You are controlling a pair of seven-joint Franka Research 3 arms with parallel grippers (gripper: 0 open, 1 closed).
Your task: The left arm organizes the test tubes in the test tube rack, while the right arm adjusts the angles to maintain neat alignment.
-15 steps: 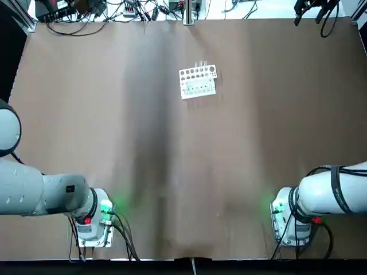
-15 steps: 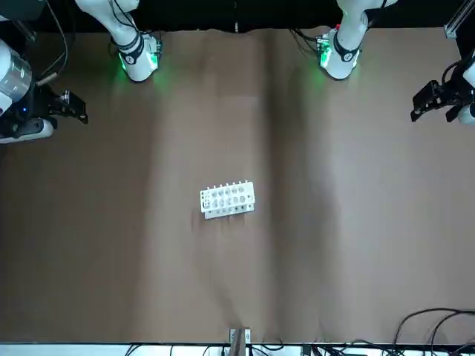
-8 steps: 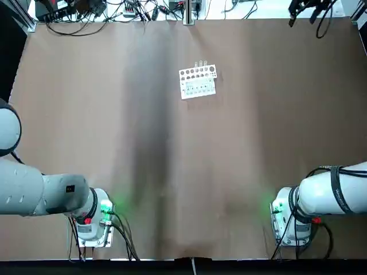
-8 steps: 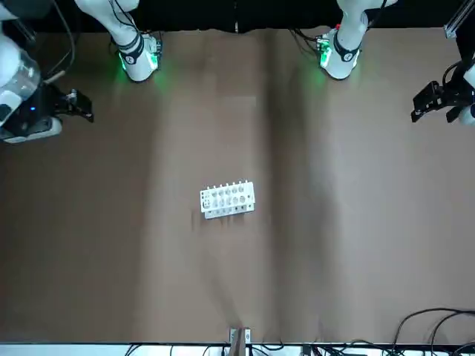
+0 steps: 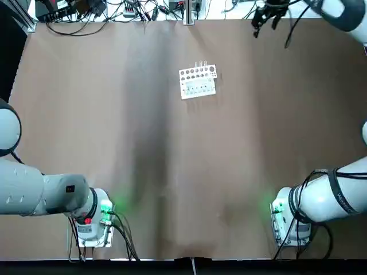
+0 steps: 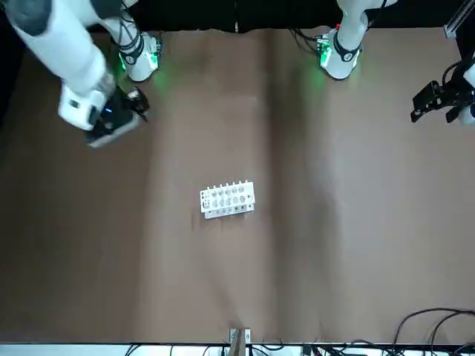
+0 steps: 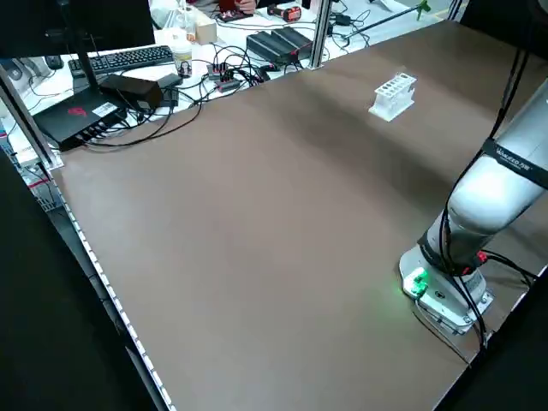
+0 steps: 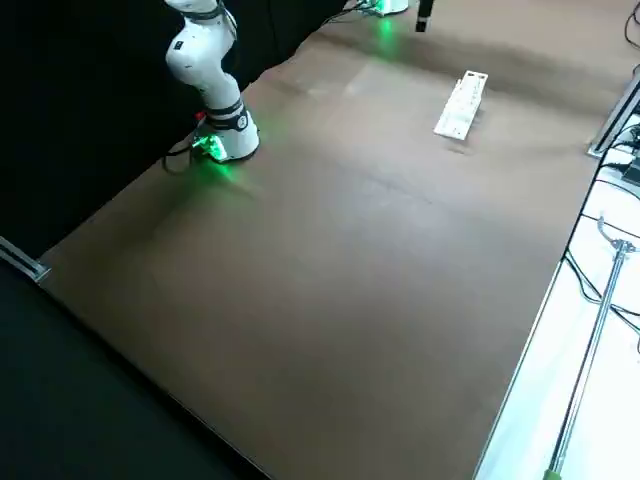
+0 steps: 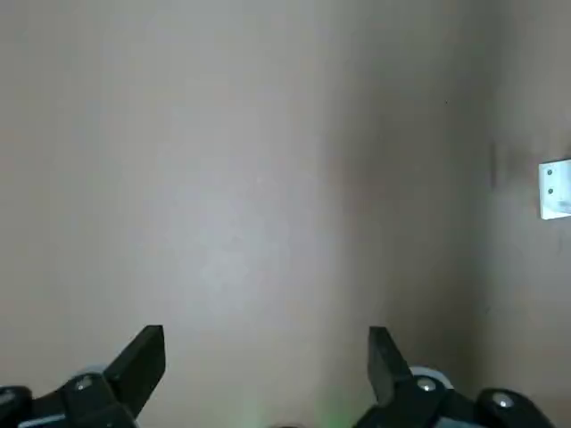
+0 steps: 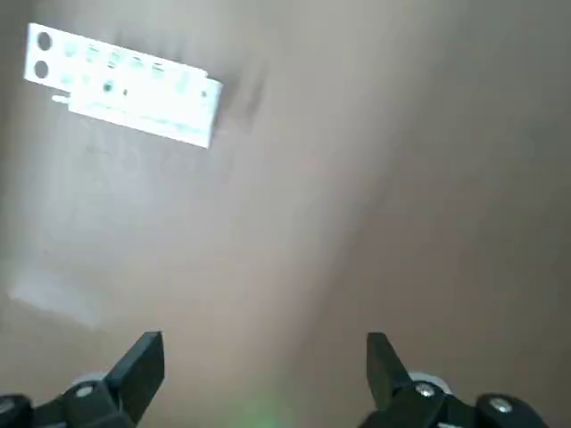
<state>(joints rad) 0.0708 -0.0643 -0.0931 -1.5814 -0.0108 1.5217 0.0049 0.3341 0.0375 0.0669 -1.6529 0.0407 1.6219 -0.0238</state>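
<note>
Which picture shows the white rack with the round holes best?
The right wrist view does: the test tube rack looks biggest there, and you can see round holes. The top and front views show it whole but smaller. Both side views show it from a slant. The left wrist view catches only one end.

Right gripper (image 10: pixel 266 379) open, aloft — left gripper (image 9: pixel 268 374) open too

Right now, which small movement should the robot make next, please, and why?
Probably move the open right gripper inward over the table, toward the test tube rack: it hangs to the rack's right, near the far edge, while the open left gripper also holds nothing and is away from the rack.
</note>
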